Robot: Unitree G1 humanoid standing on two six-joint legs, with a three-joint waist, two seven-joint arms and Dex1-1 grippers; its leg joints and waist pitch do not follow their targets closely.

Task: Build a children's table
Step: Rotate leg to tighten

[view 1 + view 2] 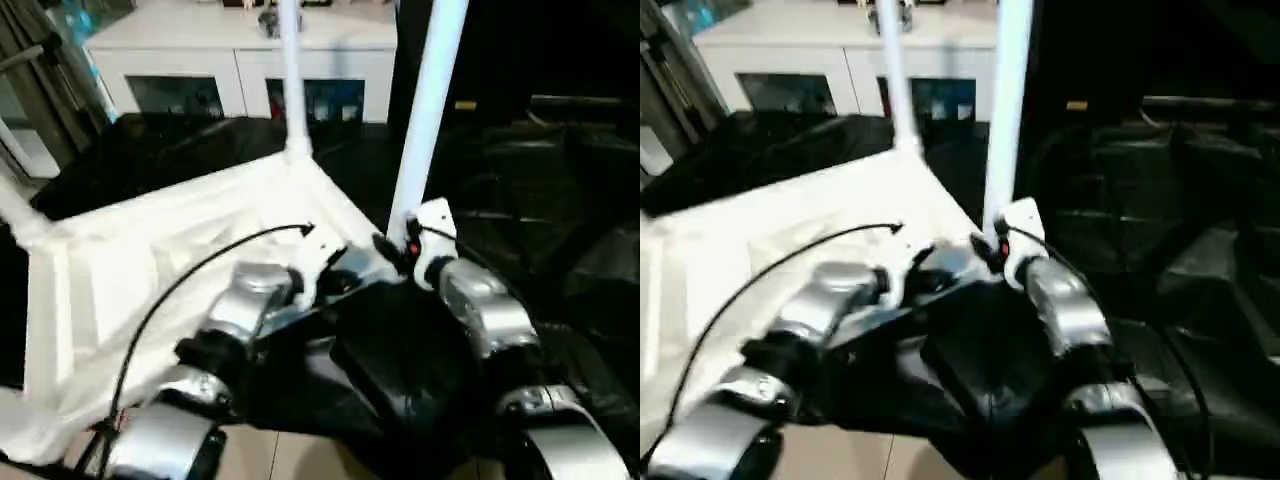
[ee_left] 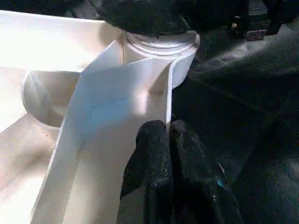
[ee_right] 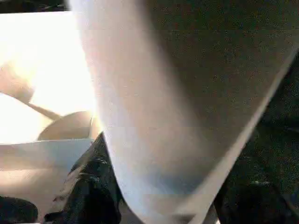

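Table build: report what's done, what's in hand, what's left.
Done: the far leg stands upright in the far corner of the upside-down tabletop, and another leg stands at its left corner. In hand: the near leg stands at the near corner, with the right gripper at its base and the left gripper shut against the rim. Left: whether the last corner has its leg can't be made out.

Near leg (image 1: 428, 110): top cut off by upper edge of head frame, foot hidden behind my right gripper (image 1: 392, 250) | far leg (image 1: 291, 75): top cut off likewise | tabletop (image 1: 120, 280): left end runs off frame, near edge hidden under my forearms | right wrist frame: leg blurred, grip not determinable.
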